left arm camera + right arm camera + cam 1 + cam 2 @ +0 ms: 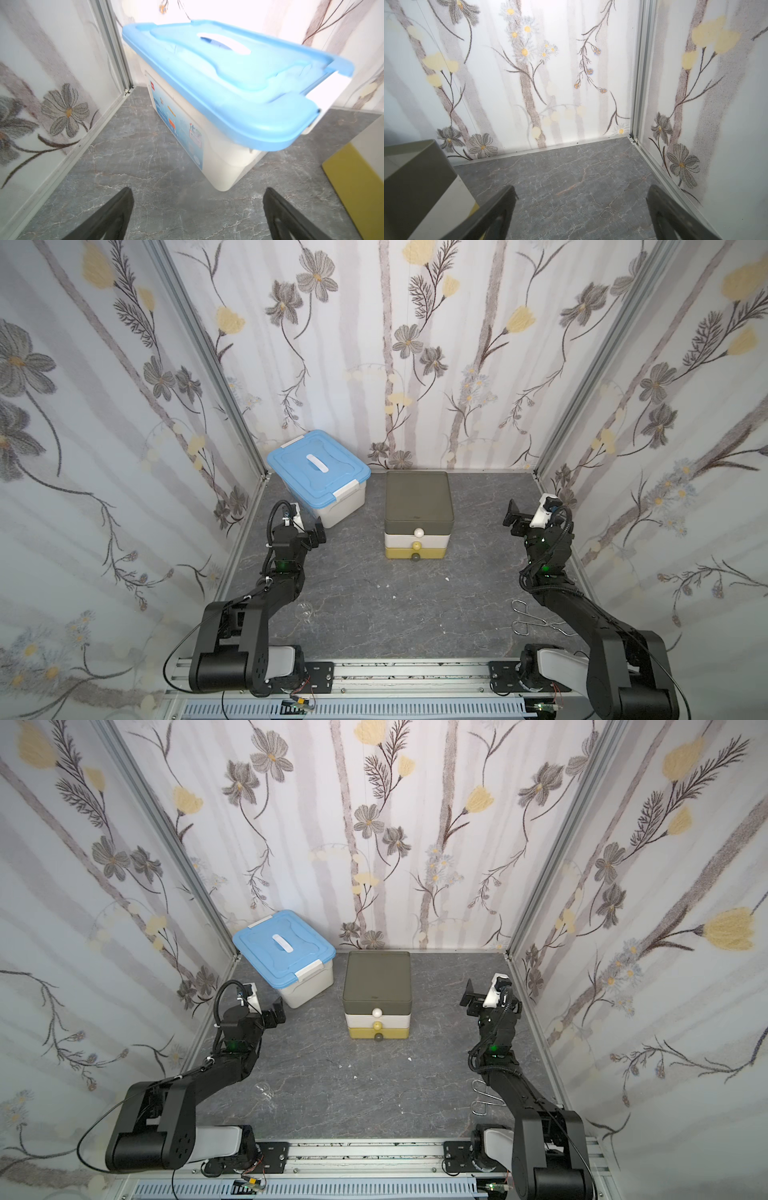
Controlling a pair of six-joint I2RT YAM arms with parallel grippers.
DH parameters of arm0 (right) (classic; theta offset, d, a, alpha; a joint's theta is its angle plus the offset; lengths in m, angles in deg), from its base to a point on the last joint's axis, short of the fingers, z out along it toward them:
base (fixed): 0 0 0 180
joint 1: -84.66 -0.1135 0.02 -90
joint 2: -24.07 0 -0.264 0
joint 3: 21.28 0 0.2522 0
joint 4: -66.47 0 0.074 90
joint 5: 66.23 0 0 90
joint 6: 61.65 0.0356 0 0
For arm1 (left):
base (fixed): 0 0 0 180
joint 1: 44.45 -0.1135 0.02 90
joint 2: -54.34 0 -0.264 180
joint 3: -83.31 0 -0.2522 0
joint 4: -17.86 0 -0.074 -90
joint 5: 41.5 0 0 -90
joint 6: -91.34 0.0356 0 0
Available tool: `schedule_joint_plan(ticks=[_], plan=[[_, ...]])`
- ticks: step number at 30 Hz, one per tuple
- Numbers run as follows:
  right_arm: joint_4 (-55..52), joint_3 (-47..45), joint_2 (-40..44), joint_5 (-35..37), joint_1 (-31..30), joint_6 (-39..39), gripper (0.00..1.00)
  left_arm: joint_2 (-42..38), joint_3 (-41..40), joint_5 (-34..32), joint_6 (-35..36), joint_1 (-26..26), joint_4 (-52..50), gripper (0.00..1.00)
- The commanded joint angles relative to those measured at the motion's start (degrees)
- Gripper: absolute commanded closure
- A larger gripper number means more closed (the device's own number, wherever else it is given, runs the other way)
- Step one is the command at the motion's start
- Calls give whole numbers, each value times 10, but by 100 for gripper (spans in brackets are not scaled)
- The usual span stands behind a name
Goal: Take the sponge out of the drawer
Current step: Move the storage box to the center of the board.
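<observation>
The drawer unit [417, 506] stands at the back middle of the grey floor, also in a top view [377, 982]. It has an olive top and three stacked drawers, olive, white and yellow, each with a round knob, and all are pushed in. The sponge is hidden. My left gripper [318, 533] hovers open to the left of the unit, facing the blue-lidded box; the left wrist view shows the fingers spread with nothing between them [197, 191]. My right gripper [513, 518] hovers open to the right of the unit, empty in the right wrist view [581, 188].
A white storage box with a blue lid [318, 468] sits at the back left, close to my left gripper. Metal tongs [528, 618] lie at the front right under my right arm. A small clear glass object [305, 610] lies at the front left. Flowered walls enclose three sides.
</observation>
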Motion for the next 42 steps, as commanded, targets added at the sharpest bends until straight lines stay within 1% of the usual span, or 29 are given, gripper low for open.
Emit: schedule_joint_plan(ticks=[1, 3, 5, 8, 10, 11, 13, 15, 17, 19, 21, 23, 24, 26, 28, 30, 32, 33, 35, 37, 38, 40, 42], plan=[[-86, 7, 47, -15, -26, 43, 0, -78, 17, 36, -47, 4, -98, 0], [-125, 25, 86, -34, -56, 68, 0, -136, 55, 46, -89, 15, -198, 0], [-149, 39, 117, -74, -87, 107, 0, -177, 74, 75, -154, 25, -258, 0], [-136, 36, 155, -143, -144, 172, 0, -223, 61, 167, -263, 47, -260, 0], [-138, 36, 177, -146, -198, 204, 0, -248, 56, 189, -326, 83, -251, 0], [-140, 35, 186, -141, -232, 218, 0, -257, 55, 191, -348, 111, -244, 0], [-135, 33, 191, -127, -301, 232, 0, -271, 55, 167, -376, 172, -240, 0], [-135, 36, 182, -92, -373, 232, 0, -276, 49, 142, -396, 228, -230, 0], [-121, 32, 168, -70, -410, 238, 0, -272, 33, 128, -409, 265, -199, 0], [-94, 20, 156, -74, -421, 255, 0, -263, 12, 126, -408, 288, -165, 0], [-61, 5, 146, -89, -422, 275, 0, -248, -6, 122, -436, 305, -139, 0], [-29, -15, 142, -77, -423, 298, 0, -232, -25, 128, -456, 318, -95, 0], [-34, -20, 140, -60, -424, 314, 0, -225, -33, 134, -457, 324, -74, 0], [-79, -17, 139, -10, -424, 345, 0, -218, -47, 146, -455, 329, -33, 0], [-78, -15, 137, -9, -424, 343, 0, -212, -73, 134, -475, 333, 16, 0], [-95, 5, 127, -12, -424, 328, 0, -203, -97, 105, -520, 333, 25, 0], [-160, 45, 111, 2, -424, 310, 0, -206, -95, 94, -527, 334, -1, 0], [-199, 68, 102, 10, -424, 288, 0, -209, -85, 100, -516, 333, -17, 0], [-268, 102, 92, 47, -424, 263, 0, -210, -49, 114, -474, 334, -75, 0], [-295, 107, 91, 96, -424, 245, 0, -206, -7, 115, -431, 337, -143, 0], [-300, 105, 91, 131, -424, 241, 0, -200, 10, 111, -408, 341, -169, 0], [-313, 110, 79, 185, -423, 229, 0, -186, 46, 68, -375, 345, -246, 0], [-337, 128, 58, 212, -423, 212, 0, -168, 79, 20, -344, 354, -313, 0]])
